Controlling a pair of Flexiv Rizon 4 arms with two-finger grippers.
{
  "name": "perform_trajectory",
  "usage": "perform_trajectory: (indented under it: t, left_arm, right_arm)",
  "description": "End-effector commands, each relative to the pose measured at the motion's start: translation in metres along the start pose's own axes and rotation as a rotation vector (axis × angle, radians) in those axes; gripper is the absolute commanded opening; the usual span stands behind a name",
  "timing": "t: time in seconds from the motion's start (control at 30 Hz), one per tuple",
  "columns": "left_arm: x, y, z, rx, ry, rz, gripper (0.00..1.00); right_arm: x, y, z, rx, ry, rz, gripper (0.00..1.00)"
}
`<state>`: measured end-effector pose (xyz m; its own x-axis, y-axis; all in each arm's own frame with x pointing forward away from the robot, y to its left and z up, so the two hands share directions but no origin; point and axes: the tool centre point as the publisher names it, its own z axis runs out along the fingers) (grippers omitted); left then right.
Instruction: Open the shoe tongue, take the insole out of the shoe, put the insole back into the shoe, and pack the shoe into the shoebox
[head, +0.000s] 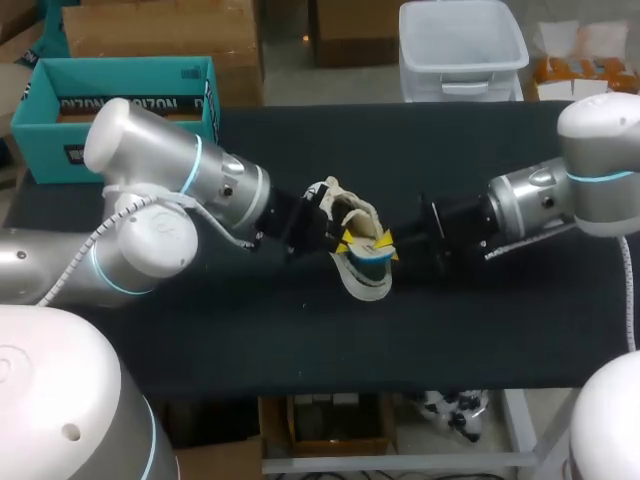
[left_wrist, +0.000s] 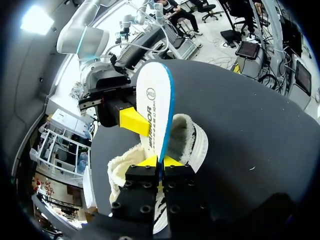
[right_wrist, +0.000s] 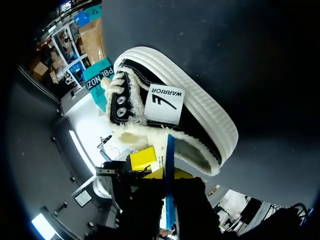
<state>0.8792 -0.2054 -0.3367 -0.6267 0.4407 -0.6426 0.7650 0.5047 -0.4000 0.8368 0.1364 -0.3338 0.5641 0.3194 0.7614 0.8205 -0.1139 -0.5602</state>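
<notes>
Evidently left gripper (left_wrist: 160, 161), right gripper (right_wrist: 171, 172) pinch insole (left_wrist: 155, 100), shoe (right_wrist: 197, 107) partly hidden

Left arm (head: 180, 190) between shoe (head: 352, 208) and shoebox (head: 45, 130)

surface: table (head: 480, 320) | top: black, matte | extent: spans head view side to side

The insole (left_wrist: 155, 107), white with a blue edge, stands upright, pinched between the jaws of the left gripper (left_wrist: 160, 164) and the right gripper (right_wrist: 167, 172). The shoe (right_wrist: 175, 107), black with a white sole and fleece lining, lies just ahead of both. The teal shoebox (head: 50, 130) sits well behind the left jaws.
</notes>
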Motion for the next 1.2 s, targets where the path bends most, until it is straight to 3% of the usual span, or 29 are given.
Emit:
perform_trajectory:
  t: [0.03,0.1,0.13,0.23,0.3,0.37,0.4,0.6,0.87,1.2]
  left_arm:
    - [0.003,-0.008,-0.002,-0.002,0.0,0.006,0.0]
    - [0.004,-0.014,-0.005,0.013,-0.009,0.021,0.39]
    - [0.005,-0.018,-0.006,0.018,-0.013,0.031,0.42]
    - [0.005,-0.025,-0.009,0.023,-0.025,0.043,0.36]
    - [0.004,-0.027,-0.009,0.023,-0.027,0.047,0.15]
    - [0.002,-0.027,-0.006,0.023,-0.026,0.05,0.11]
    - [0.002,-0.026,-0.004,0.02,-0.026,0.051,0.0]
    - [-0.003,-0.015,0.004,-0.013,-0.014,0.041,0.0]
    - [-0.012,0.015,0.012,-0.035,0.012,-0.013,0.0]
    - [-0.01,0.017,0.01,-0.033,0.012,-0.021,0.0]
  right_arm:
    - [-0.003,0.001,0.002,-0.014,0.006,-0.001,0.0]
    - [-0.003,0.003,0.003,-0.007,0.008,-0.006,0.0]
    - [-0.003,0.004,0.003,-0.004,0.009,-0.008,0.0]
    - [-0.002,0.006,0.003,-0.001,0.01,-0.011,0.0]
    - [-0.002,0.006,0.003,-0.001,0.01,-0.013,0.0]
    - [-0.001,0.007,0.003,-0.001,0.011,-0.015,0.0]
    - [-0.001,0.007,0.003,0.0,0.011,-0.015,0.0]
    - [0.001,0.018,0.006,0.016,0.016,-0.015,0.0]
    - [0.007,0.035,0.013,0.054,0.011,-0.012,0.0]
    - [0.005,0.031,0.012,0.048,0.006,0.006,0.0]
